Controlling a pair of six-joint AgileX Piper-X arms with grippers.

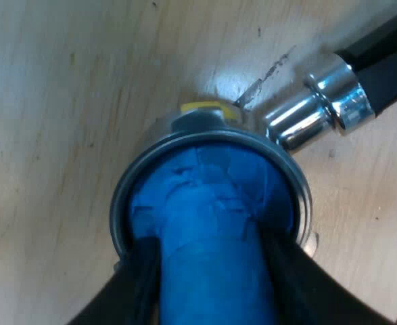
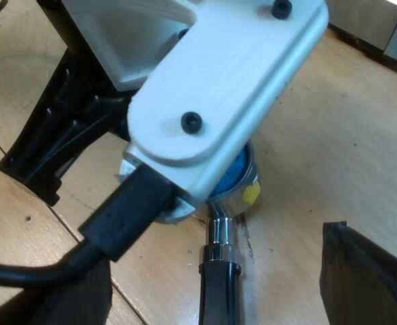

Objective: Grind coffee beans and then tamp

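The blue tamper [image 1: 215, 217] stands upright in the basket of the metal holder [image 1: 122, 203]. Its long axis runs straight up into your left end effector [image 1: 215, 274], whose black fingers are clamped on its shaft. The holder lies flat on the wooden counter [image 1: 63, 101]. Its dark handle [image 1: 381, 57] points away from the basket toward your right end effector [image 2: 218, 301], which is spread wide, with the handle between its fingers and touching neither.
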